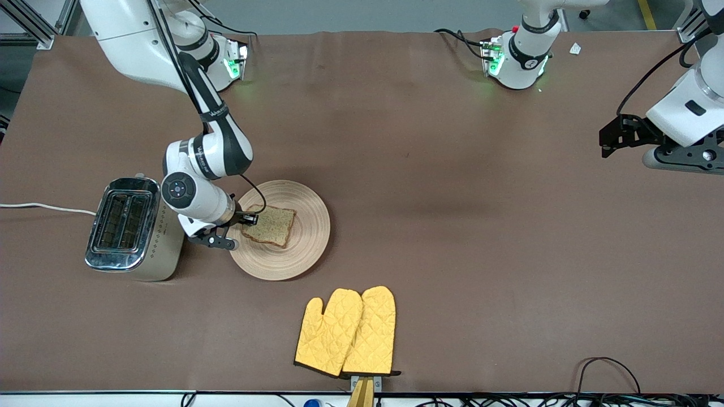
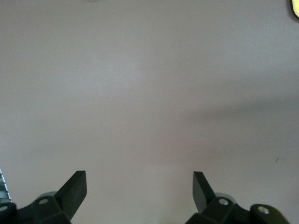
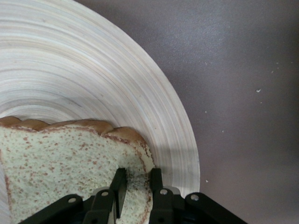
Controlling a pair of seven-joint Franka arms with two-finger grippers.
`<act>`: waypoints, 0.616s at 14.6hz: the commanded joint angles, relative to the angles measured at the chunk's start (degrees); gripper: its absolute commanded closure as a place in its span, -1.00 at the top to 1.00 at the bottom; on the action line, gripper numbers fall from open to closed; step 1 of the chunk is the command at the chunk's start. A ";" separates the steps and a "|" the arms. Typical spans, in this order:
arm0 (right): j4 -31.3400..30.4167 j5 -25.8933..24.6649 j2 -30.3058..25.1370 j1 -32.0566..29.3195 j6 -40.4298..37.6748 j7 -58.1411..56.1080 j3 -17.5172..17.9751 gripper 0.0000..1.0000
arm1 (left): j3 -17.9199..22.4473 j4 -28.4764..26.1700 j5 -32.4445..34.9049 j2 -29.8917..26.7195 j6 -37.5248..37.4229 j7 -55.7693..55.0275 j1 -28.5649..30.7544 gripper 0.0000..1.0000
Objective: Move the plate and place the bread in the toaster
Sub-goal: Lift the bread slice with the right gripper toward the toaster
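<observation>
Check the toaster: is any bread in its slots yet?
Empty: both slots of the toaster look dark and bare, and the bread lies on the plate.

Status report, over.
Right claw closing on bread edge on plate. Left claw open, waiting over bare table. Toaster beside plate, slots clear.
</observation>
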 commanded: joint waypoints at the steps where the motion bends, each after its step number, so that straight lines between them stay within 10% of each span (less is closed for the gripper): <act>1: -0.37 0.60 0.12 -0.29 0.53 0.34 0.09 -0.59 | 0.90 0.21 -5.84 -0.72 -0.11 -0.61 0.02 1.00; 9: -0.28 0.69 0.12 -0.29 0.00 0.51 0.18 -0.99 | 1.60 -0.23 -3.85 -0.46 2.87 -1.59 0.28 1.00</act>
